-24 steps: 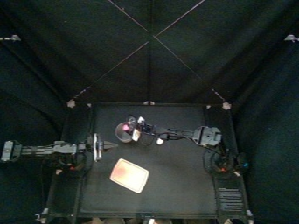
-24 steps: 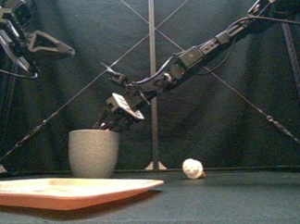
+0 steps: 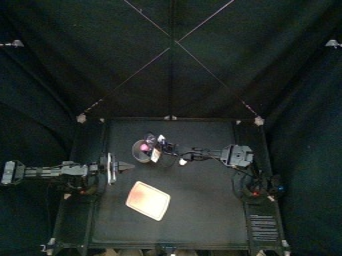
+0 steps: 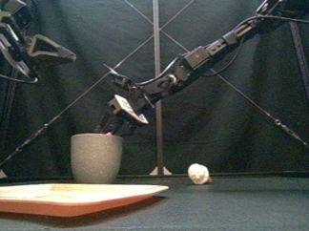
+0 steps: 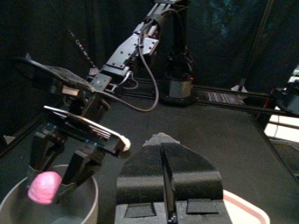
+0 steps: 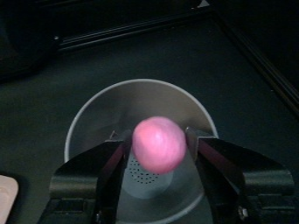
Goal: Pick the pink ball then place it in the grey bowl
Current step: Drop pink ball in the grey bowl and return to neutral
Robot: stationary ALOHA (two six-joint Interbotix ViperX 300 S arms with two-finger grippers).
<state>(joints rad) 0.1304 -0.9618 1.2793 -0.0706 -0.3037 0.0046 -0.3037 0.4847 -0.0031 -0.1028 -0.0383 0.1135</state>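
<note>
The pink ball [image 6: 159, 147] is held between the jaws of my right gripper [image 6: 159, 140], directly above the mouth of the tall grey speckled cup [image 6: 107, 115]. In the front view the right gripper [image 4: 117, 123] hangs just over the cup's rim [image 4: 97, 138], its arm slanting down from the upper right. The left wrist view shows the ball [image 5: 45, 187] at the cup's opening [image 5: 17, 208]. From above, the ball [image 3: 140, 148] shows pink over the cup. My left gripper [image 5: 162, 144] is shut and empty, raised at the table's left [image 3: 110, 168].
A flat pink tray [image 4: 70, 197] lies at the front left of the table [image 3: 148, 201]. A small white toy [image 4: 198, 172] rests on the table to the right of the cup.
My right gripper has stayed at about the same height over the cup's rim with the ball still in it. The left arm has not moved.
</note>
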